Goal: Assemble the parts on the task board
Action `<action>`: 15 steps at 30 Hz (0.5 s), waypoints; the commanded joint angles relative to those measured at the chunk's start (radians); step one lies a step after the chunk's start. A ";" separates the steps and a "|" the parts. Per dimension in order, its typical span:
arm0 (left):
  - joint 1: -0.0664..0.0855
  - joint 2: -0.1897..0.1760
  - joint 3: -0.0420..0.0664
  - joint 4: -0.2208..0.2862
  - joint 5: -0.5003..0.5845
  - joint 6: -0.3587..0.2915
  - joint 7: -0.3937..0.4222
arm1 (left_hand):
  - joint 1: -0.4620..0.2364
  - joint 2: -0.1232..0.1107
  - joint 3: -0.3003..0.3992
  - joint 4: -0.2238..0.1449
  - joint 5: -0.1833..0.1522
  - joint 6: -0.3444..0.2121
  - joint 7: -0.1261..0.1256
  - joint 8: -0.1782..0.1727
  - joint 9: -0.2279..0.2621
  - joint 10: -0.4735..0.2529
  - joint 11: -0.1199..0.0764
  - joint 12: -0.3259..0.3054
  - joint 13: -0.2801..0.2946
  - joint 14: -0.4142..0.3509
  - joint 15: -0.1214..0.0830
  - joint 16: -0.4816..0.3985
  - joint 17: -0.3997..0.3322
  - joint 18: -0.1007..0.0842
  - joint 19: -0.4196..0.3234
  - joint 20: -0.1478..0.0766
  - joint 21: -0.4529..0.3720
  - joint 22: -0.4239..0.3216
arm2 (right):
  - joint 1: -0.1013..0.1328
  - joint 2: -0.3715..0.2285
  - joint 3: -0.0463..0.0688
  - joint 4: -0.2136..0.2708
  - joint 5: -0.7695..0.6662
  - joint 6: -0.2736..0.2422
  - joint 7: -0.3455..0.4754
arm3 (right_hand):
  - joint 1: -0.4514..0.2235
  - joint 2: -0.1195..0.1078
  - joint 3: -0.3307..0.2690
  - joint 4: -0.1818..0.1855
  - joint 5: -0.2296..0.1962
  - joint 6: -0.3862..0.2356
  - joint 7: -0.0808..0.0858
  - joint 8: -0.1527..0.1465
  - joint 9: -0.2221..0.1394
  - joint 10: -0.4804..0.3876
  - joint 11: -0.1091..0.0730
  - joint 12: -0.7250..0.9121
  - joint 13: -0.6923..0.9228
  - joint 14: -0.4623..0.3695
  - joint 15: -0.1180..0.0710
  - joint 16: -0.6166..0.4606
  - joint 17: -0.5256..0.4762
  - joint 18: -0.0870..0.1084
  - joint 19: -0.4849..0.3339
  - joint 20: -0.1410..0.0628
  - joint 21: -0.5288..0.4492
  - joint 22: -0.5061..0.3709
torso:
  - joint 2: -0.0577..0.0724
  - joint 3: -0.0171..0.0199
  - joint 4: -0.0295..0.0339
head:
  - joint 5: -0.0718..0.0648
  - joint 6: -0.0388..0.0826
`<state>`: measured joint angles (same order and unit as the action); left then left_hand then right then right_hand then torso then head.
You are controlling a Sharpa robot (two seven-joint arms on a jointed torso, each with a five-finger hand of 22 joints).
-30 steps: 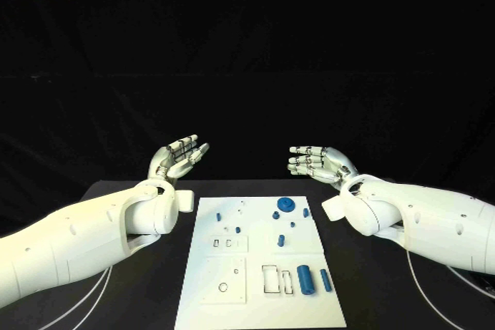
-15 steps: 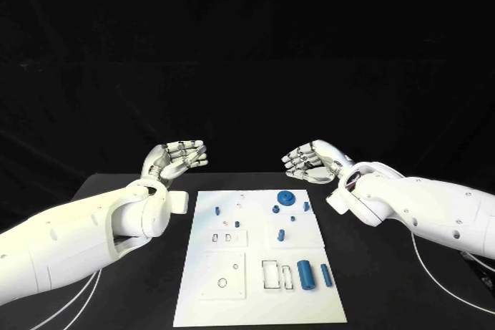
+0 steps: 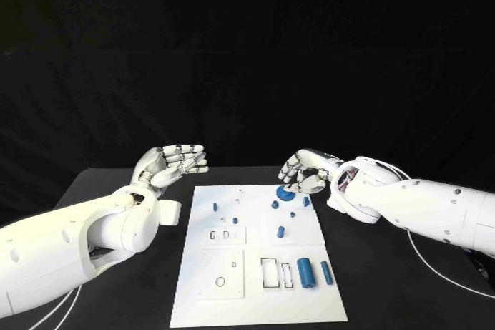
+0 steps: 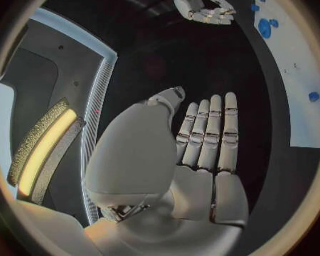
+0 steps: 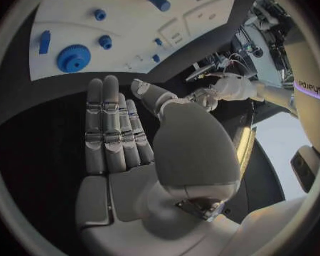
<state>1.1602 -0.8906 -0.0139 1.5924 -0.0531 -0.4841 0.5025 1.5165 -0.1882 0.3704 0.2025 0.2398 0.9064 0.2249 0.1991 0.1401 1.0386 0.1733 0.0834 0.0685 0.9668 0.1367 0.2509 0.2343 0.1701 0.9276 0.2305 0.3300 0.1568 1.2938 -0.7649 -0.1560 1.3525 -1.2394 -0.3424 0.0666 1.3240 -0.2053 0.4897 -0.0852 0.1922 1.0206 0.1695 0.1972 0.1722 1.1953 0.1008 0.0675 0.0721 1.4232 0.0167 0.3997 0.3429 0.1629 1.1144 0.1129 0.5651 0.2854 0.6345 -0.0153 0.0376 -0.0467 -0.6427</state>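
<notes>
Hovering above the far end of the black table [image 3: 124,180], I hold both hands up with nothing in either. My left hand [image 3: 170,163] is raised off the far-left corner of the task board [image 3: 258,305], palm open; its wrist view shows the fingers [image 4: 210,133] stretched out straight and side by side, the thumb apart from them, grasping nothing. My right hand [image 3: 302,171] hangs over the board's far-right corner, just above the blue gear [image 3: 286,194]; in its wrist view the fingers [image 5: 110,125] are likewise extended and empty, with the gear beyond their tips and not touched.

On the white board, the gear lies at the far right. Nearer to me, small blue pegs [image 3: 280,232] are scattered across the middle, and a thick blue cylinder [image 3: 305,272] lies at the near right with a thinner blue rod [image 3: 326,273] just beside it on its right. Left of the cylinder are rectangular slots [image 3: 270,272], and further left a round hole [image 3: 221,281] in a raised square panel.
</notes>
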 commanded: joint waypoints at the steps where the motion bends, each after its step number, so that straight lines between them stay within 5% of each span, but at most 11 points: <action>1: 0.003 -0.018 0.003 0.041 -0.027 0.076 0.004 | -0.003 -0.010 0.006 0.000 -0.007 -0.002 0.005 0.000 0.001 0.005 0.005 -0.005 -0.001 -0.012 0.002 -0.008 0.002 0.009 0.002 0.001 0.006 0.003 | -0.001 0.007 0.000 -0.005 -0.193 0.059 -0.076 | -0.013 -0.023 0.013 0.011 0.004 0.014 -0.011 -0.008 0.013 0.020 -0.008 -0.004 0.009 0.052 -0.021 0.161 0.144 0.017 0.031 -0.018 0.118 0.085 | 0.026 -0.0026 0.0089 | -0.007 0.002; 3: 0.004 -0.027 0.004 0.059 -0.029 0.084 0.004 | -0.008 -0.011 0.006 -0.002 -0.007 -0.003 0.005 0.000 0.001 0.006 0.005 -0.007 0.000 -0.010 0.000 -0.006 0.005 0.010 0.009 -0.001 0.016 0.008 | -0.001 0.012 0.000 -0.009 -0.213 0.061 -0.082 | -0.024 -0.036 0.030 0.023 0.004 0.015 -0.010 -0.016 0.024 0.011 -0.009 -0.004 0.015 0.047 -0.016 0.271 0.234 0.017 0.028 -0.018 0.173 0.132 | 0.033 -0.0028 0.0120 | -0.008 0.002; 5: 0.004 -0.034 0.005 0.073 -0.030 0.089 0.004 | -0.012 -0.013 0.005 -0.006 -0.007 -0.003 0.005 0.000 0.002 0.008 0.004 -0.009 0.000 -0.003 -0.002 -0.002 0.012 0.010 0.018 -0.004 0.030 0.015 | -0.003 0.015 0.000 -0.012 -0.228 0.061 -0.088 | -0.036 -0.046 0.038 0.036 0.002 0.015 -0.011 -0.019 0.037 0.000 -0.011 -0.004 0.020 0.073 -0.017 0.521 0.470 -0.013 0.110 -0.013 0.355 0.359 | 0.039 -0.0026 0.0144 | -0.007 0.002; 9: 0.005 -0.042 0.007 0.089 -0.030 0.094 0.003 | -0.013 -0.013 0.005 -0.006 -0.007 -0.003 0.005 0.000 0.002 0.008 0.004 -0.010 0.000 -0.002 -0.002 -0.002 0.012 0.010 0.018 -0.004 0.031 0.016 | -0.005 0.024 0.000 -0.018 -0.250 0.057 -0.096 | -0.039 -0.057 0.040 0.050 0.001 0.013 -0.008 -0.020 0.061 -0.028 -0.005 -0.003 0.027 0.087 -0.009 0.812 0.758 -0.052 0.199 -0.006 0.573 0.645 | 0.050 -0.0023 0.0184 | -0.010 -0.001; 15: 0.006 -0.044 0.007 0.095 -0.031 0.096 0.002 | -0.014 -0.013 0.005 -0.006 -0.008 -0.003 0.005 0.000 0.002 0.008 0.004 -0.010 0.000 -0.002 -0.003 -0.001 0.013 0.010 0.019 -0.005 0.033 0.017 | -0.011 0.036 0.000 -0.031 -0.265 0.065 -0.104 | -0.035 -0.056 0.023 0.059 -0.001 0.007 -0.006 -0.023 0.079 -0.052 -0.001 0.006 0.031 0.088 -0.003 0.907 0.850 -0.066 0.224 0.001 0.656 0.757 | 0.059 -0.0038 0.0218 | -0.014 -0.002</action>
<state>1.1632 -0.9352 -0.0079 1.6825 -0.0745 -0.4199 0.5006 1.5099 -0.1948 0.3742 0.1987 0.2356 0.9064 0.2249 0.1991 0.1413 1.0422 0.1769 0.0773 0.0683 0.9592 0.1379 0.2463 0.2466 0.1699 0.9418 0.2269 0.3584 0.1729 1.2842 -0.7308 -0.1561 1.3234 -1.4503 -0.3029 -0.0157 1.2899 -0.2556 0.5174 -0.0270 0.1937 1.0288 0.1606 0.1778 0.2504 1.1519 0.1000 0.0675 0.1027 1.4650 0.0051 1.3022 1.1880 0.1075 1.3329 0.1129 1.2159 1.0357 0.6856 -0.0185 0.0564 -0.0593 -0.6438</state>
